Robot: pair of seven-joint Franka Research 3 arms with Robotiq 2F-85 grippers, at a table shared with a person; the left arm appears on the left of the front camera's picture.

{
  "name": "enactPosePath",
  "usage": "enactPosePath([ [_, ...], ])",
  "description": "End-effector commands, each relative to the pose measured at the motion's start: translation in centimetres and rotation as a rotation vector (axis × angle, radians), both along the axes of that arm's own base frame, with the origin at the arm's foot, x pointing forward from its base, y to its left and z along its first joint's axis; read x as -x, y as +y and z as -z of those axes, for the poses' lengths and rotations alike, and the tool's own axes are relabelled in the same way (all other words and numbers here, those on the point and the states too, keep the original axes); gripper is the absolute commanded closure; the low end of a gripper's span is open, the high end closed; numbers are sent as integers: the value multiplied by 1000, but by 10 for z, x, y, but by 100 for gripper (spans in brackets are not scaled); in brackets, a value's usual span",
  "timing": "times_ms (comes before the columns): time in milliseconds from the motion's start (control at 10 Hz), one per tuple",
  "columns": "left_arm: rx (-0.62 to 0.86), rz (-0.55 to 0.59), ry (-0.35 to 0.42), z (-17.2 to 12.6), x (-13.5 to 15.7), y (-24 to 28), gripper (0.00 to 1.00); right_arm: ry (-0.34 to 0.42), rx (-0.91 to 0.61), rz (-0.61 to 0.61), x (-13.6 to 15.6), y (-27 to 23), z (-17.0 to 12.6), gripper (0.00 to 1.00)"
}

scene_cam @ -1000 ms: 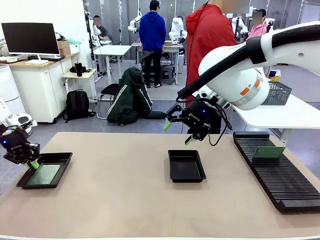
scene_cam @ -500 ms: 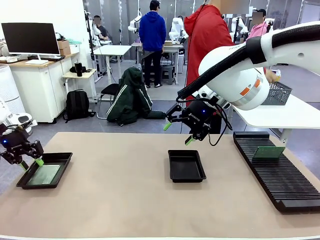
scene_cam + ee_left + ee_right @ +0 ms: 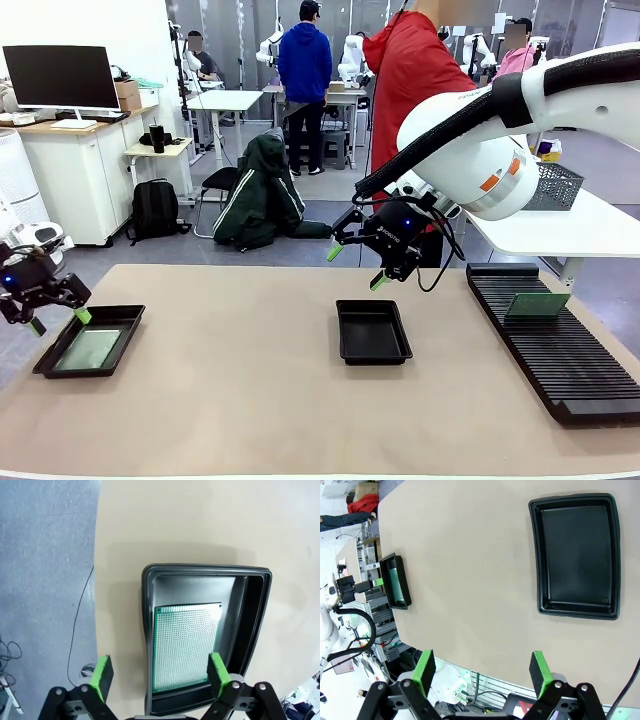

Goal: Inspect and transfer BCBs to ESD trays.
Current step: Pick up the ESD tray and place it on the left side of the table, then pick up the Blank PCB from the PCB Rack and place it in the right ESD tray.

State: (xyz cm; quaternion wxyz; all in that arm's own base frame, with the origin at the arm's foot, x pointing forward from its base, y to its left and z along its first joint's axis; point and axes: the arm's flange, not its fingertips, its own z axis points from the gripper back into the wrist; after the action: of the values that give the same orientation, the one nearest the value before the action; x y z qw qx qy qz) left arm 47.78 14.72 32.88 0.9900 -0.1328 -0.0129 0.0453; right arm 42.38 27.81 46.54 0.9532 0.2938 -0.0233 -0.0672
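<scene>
L hand hangs at the bench's left edge, just above the left ESD tray. Black fingers w/ small bright-green pads, spread wide, nothing betw. them. In its wrist view the L hand looks straight down on that tray: shallow, glossy black plastic, raised rim, rounded corners. One BCB lies flat on its floor. It's a thin pale-green rectangle w/ a fine dot grid, a bit smaller than the floor.

Bench top is matte tan, smooth.

Mid-bench sits the 2nd ESD tray, same shape, bare black floor. R hand hovers above its far end, well clear, also wide and holding nothing.

Far right is a long black ribbed rack. One BCB stands tilted in its slots near the far end.

Count: 2 trays, 2 BCBs, 1 rack, 2 hands.
</scene>
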Motion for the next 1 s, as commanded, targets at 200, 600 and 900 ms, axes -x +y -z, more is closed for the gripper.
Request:
enactPosePath([
  [200, 5, 2, -7, 3, -1, 1, 0, 0, 9, 6, -3, 1, 1, 0],
  [600, 5, 2, -7, 3, -1, 1, 0, 0, 9, 6, -3, 1, 1, 0],
  [900, 5, 2, -7, 3, -1, 1, 0, 0, 9, 6, -3, 1, 1, 0],
])
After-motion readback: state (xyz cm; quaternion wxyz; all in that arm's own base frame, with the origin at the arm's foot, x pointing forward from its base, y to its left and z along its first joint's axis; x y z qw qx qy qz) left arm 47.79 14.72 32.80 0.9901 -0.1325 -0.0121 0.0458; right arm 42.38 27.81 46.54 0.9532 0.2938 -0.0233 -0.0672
